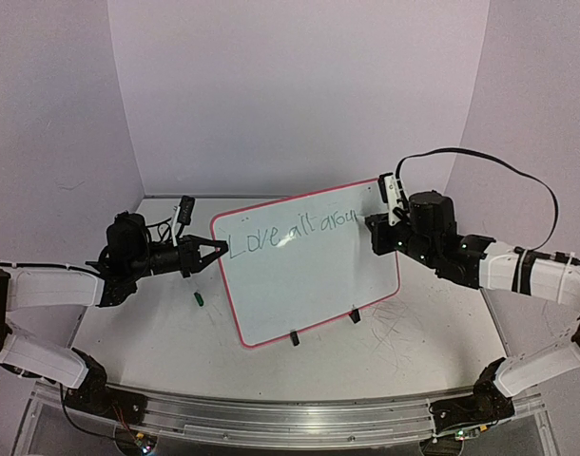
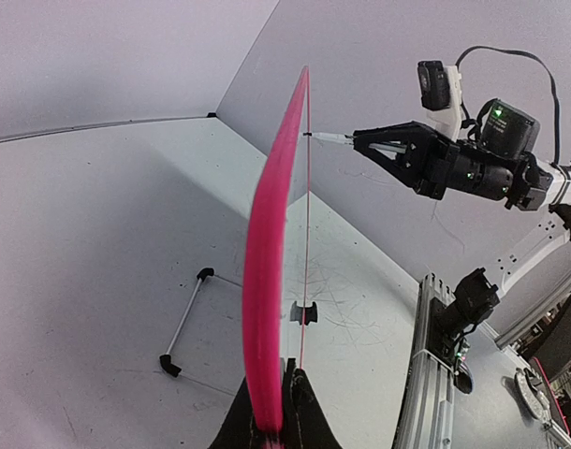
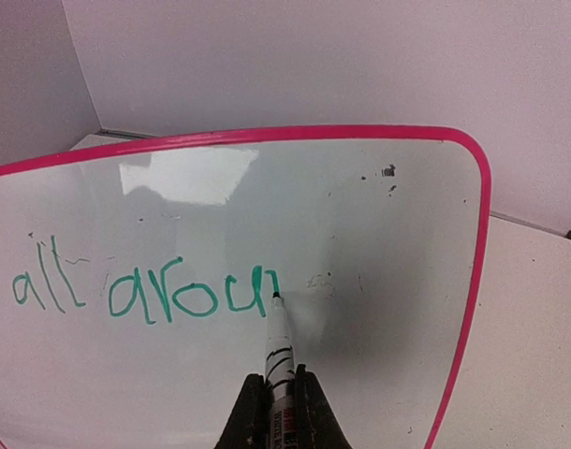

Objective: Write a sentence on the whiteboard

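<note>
While the left gripper (image 1: pixel 220 252) is pinching the whiteboard (image 1: pixel 309 285) and the right gripper (image 3: pixel 278 404) clamping the marker (image 3: pixel 280 344), hard pressing is perhaps risking a skewed sentence (image 3: pixel 187 295)

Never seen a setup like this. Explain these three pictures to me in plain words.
Two robot arms stand at the near edge of a table. The wide picture looks down from above and behind them; the other two come from a camera on each wrist. The left tool pinches the edge of the pink-rimmed whiteboard, holding it up. The right tool grips a marker whose tip touches the board, ending green writing that reads "Love all arou". A small green item lies on the table.
</note>
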Controlling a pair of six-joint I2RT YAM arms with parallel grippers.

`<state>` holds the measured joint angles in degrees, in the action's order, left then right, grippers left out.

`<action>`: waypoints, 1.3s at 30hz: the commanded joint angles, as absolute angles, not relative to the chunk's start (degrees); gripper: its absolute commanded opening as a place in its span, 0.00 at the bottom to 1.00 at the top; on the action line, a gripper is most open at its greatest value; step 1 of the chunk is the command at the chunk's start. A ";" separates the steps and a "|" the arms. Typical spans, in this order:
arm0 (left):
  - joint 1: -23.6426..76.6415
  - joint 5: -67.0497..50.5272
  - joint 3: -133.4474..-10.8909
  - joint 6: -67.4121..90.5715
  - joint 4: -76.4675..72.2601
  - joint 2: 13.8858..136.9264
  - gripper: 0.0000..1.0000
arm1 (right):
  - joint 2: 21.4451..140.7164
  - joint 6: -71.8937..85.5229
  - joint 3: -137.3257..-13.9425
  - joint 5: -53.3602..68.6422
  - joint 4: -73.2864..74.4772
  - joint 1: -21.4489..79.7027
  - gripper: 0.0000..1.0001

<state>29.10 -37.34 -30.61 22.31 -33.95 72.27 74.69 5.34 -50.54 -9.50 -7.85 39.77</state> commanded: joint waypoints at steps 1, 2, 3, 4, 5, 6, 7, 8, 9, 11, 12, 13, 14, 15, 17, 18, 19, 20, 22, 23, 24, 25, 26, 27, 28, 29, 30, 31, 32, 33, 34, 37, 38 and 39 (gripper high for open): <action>28.85 -35.46 -30.23 17.14 -28.83 72.03 0.00 | 75.92 4.66 -53.51 -11.19 -10.81 39.59 0.00; 28.86 -35.43 -30.23 17.14 -28.82 72.05 0.00 | 76.01 4.66 -53.64 -11.52 -10.81 39.56 0.00; 28.88 -35.44 -30.23 17.07 -28.81 72.08 0.00 | 76.02 4.69 -53.72 -11.83 -10.81 39.60 0.00; 28.91 -35.43 -30.23 17.08 -28.82 72.08 0.00 | 76.02 4.74 -53.78 -12.16 -10.81 39.61 0.00; 28.91 -35.42 -30.23 17.12 -28.83 72.07 0.00 | 76.03 4.96 -53.79 -12.78 -10.81 39.59 0.00; 28.91 -35.42 -30.26 17.14 -28.83 71.99 0.00 | 75.97 5.12 -53.78 -13.37 -10.81 39.56 0.00; 28.88 -35.43 -30.24 17.09 -28.83 72.02 0.00 | 75.86 5.26 -53.69 -14.18 -10.76 39.56 0.00; 28.90 -35.42 -30.23 17.06 -28.81 72.00 0.00 | 75.67 5.56 -53.63 -14.99 -10.69 39.56 0.00; 28.90 -35.42 -30.25 17.05 -28.77 71.97 0.00 | 75.55 5.73 -53.50 -15.77 -10.53 39.56 0.00; 28.89 -35.43 -30.33 17.04 -28.74 72.02 0.00 | 75.32 5.97 -53.29 -16.76 -10.24 39.56 0.00; 28.90 -35.49 -30.41 16.99 -28.74 72.03 0.00 | 75.24 6.06 -53.26 -17.08 -10.06 39.58 0.00; 28.88 -35.50 -30.48 16.98 -28.74 72.08 0.00 | 75.15 6.21 -53.26 -17.19 -9.81 39.58 0.00; 28.90 -35.57 -30.53 16.97 -28.74 72.10 0.00 | 75.08 6.23 -53.19 -17.07 -9.49 39.61 0.00; 28.91 -35.59 -30.55 16.96 -28.74 72.12 0.00 | 75.00 6.37 -53.13 -16.74 -9.16 39.57 0.00; 28.90 -35.59 -30.50 16.96 -28.74 72.03 0.00 | 74.69 6.36 -52.65 -15.76 -8.56 39.55 0.00; 28.90 -35.55 -30.41 16.96 -28.71 71.96 0.00 | 74.51 6.37 -52.37 -15.09 -8.31 39.57 0.00; 28.90 -35.52 -30.32 16.96 -28.68 71.89 0.00 | 74.36 6.32 -52.08 -14.38 -8.03 39.57 0.00; 28.90 -35.49 -30.24 16.96 -28.66 71.85 0.00 | 74.25 6.20 -51.81 -13.62 -7.70 39.56 0.00; 28.93 -35.46 -30.11 16.96 -28.68 71.84 0.00 | 74.18 6.03 -51.33 -12.47 -6.90 39.58 0.00; 28.88 -35.43 -30.07 16.96 -28.62 71.82 0.00 | 74.18 5.99 -51.16 -12.17 -6.48 39.56 0.00; 28.87 -35.42 -30.01 16.96 -28.64 71.86 0.00 | 74.12 5.98 -50.93 -12.07 -6.04 39.59 0.00; 28.87 -35.42 -29.98 16.96 -28.65 71.88 0.00 | 73.98 5.98 -50.69 -12.05 -5.77 39.58 0.00; 28.86 -35.43 -29.97 16.96 -28.65 71.84 0.00 | 73.84 6.05 -50.45 -12.11 -5.56 39.60 0.00; 28.87 -35.42 -29.95 16.96 -28.64 71.79 0.00 | 73.73 6.15 -50.27 -12.22 -5.33 39.60 0.00; 28.89 -35.36 -29.89 16.96 -28.63 71.75 0.00 | 73.66 6.24 -50.19 -12.37 -5.07 39.56 0.00; 28.87 -35.34 -29.91 16.96 -28.65 71.82 0.00 | 73.65 6.40 -50.14 -12.66 -4.82 39.57 0.00; 28.86 -35.40 -29.93 16.96 -28.65 71.84 0.00 | 73.65 6.48 -50.18 -13.04 -4.58 39.61 0.00; 28.90 -35.42 -29.96 17.03 -28.65 71.87 0.00 | 73.70 6.54 -50.26 -13.37 -4.28 39.57 0.00; 28.90 -35.44 -29.97 17.04 -28.65 71.82 0.00 | 73.68 6.52 -50.32 -13.53 -4.05 39.57 0.00; 28.90 -35.45 -29.96 17.05 -28.65 71.77 0.00 | 73.66 6.48 -50.36 -13.66 -3.87 39.57 0.00; 28.91 -35.43 -29.93 17.05 -28.65 71.68 0.00 | 73.65 6.43 -50.36 -13.73 -3.75 39.57 0.00; 28.87 -35.33 -29.89 17.13 -28.63 71.48 0.00 | 73.32 6.24 -50.67 -14.06 -3.69 39.56 0.00; 28.86 -35.33 -29.89 17.14 -28.61 71.51 0.00 | 73.06 6.06 -50.86 -14.01 -3.78 39.59 0.00; 28.85 -35.33 -29.88 17.14 -28.62 71.58 0.00 | 72.82 5.93 -51.23 -13.87 -4.05 39.56 0.00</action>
